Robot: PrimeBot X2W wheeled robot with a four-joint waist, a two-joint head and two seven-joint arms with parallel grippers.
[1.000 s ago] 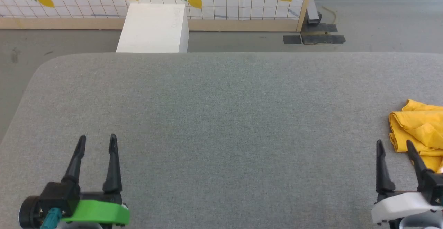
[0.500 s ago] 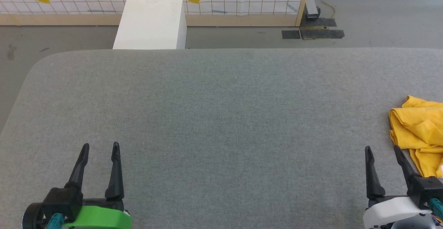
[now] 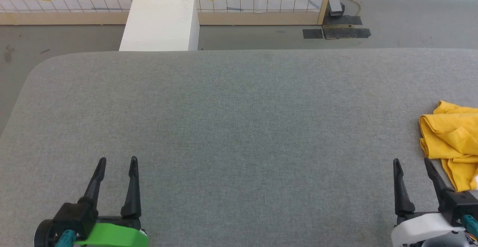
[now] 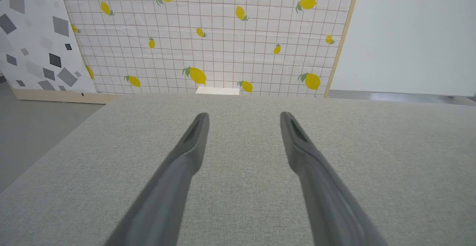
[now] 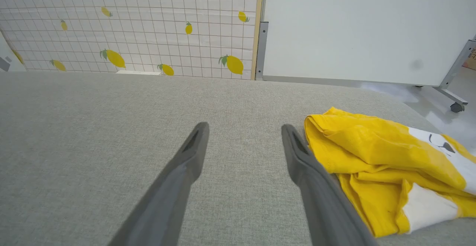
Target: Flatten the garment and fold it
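The right end effector (image 3: 411, 161) hovers low over the worktop's (image 3: 239, 108) near edge, fingers parted, empty, pointing straight ahead. Just beside its outer finger, the crumpled yellow T-shirt (image 3: 450, 135) lies at the right edge. The left end effector (image 3: 117, 160) is posed alike towards the near left corner.

Light was bright, even and diffuse, leaving almost no shadows on the grey surface (image 3: 239, 108). The head view was sharp throughout. In both wrist views the near fingers (image 4: 163, 201) were blurred, while the background was crisp.
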